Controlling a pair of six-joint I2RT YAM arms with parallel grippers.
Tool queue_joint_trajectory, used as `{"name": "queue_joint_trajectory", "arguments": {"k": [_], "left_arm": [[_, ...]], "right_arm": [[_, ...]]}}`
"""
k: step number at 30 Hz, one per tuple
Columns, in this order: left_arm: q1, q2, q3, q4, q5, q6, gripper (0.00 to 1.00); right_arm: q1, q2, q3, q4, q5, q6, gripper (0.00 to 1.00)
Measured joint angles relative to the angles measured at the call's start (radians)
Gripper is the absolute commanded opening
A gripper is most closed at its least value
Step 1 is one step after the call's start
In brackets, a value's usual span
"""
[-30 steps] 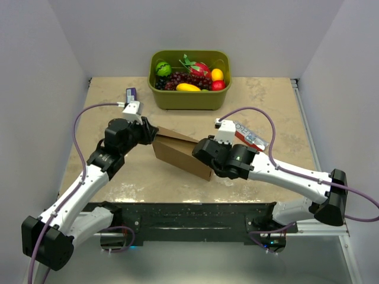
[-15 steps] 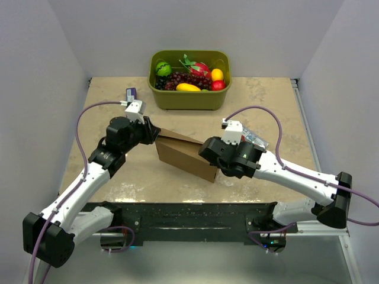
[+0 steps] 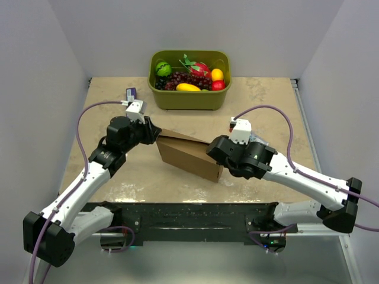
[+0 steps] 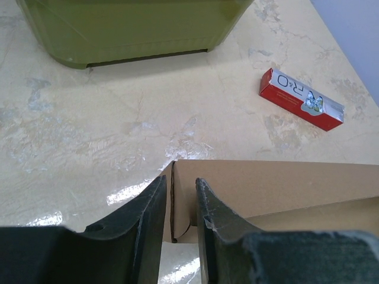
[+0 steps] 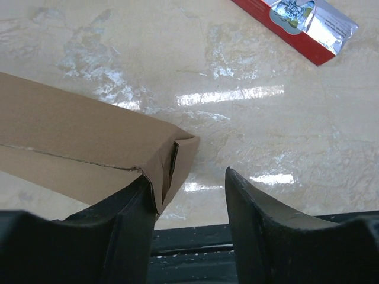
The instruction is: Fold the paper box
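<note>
The paper box (image 3: pixel 188 155), a plain brown die-cut cardboard sheet already raised into a long shallow form, lies slantwise on the middle of the beige marbled worktop (image 3: pixel 266 100), between the two arms. Its long walls stand and one corner looks creased into shape, so I judge the folding is about half done; the end flaps and the closing are probably left, though the pictures do not show the inside well. The left tool (image 4: pixel 180 180) is closed narrow on the upright end wall and grips it. The right tool (image 5: pixel 186 177) stands open at the opposite corner, one finger touching the cardboard and the other apart. Behind the paper box stands the olive-green plastic tub (image 3: pixel 189 97) of fruit, well apart. A red and silver packet (image 4: pixel 301 99) lies near the right arm, and I think it could get in the way there.
</note>
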Motion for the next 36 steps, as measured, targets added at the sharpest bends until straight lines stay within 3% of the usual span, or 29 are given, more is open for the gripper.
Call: {"name": "queue_joint_trajectory", "arguments": {"k": [16, 25, 29, 33, 34, 36], "left_arm": [[0.0, 0.004, 0.0, 0.005, 0.0, 0.015, 0.29], [0.0, 0.006, 0.0, 0.01, 0.013, 0.022, 0.29], [0.0, 0.006, 0.0, 0.012, 0.018, 0.023, 0.28], [0.0, 0.007, 0.0, 0.012, 0.022, 0.024, 0.28], [0.0, 0.007, 0.0, 0.013, 0.024, 0.024, 0.28], [0.0, 0.008, 0.0, 0.013, 0.029, 0.024, 0.28]], "right_arm": [[-0.001, -0.029, 0.02, 0.018, 0.004, -0.022, 0.5], [-0.002, -0.094, -0.025, 0.122, 0.006, -0.044, 0.45], [-0.002, -0.09, -0.027, 0.142, 0.011, -0.048, 0.36], [-0.002, -0.088, -0.037, 0.159, 0.014, -0.056, 0.16], [-0.002, -0.086, -0.039, 0.161, 0.015, -0.056, 0.07], [-0.002, -0.081, -0.041, 0.171, 0.015, -0.061, 0.01]]}}
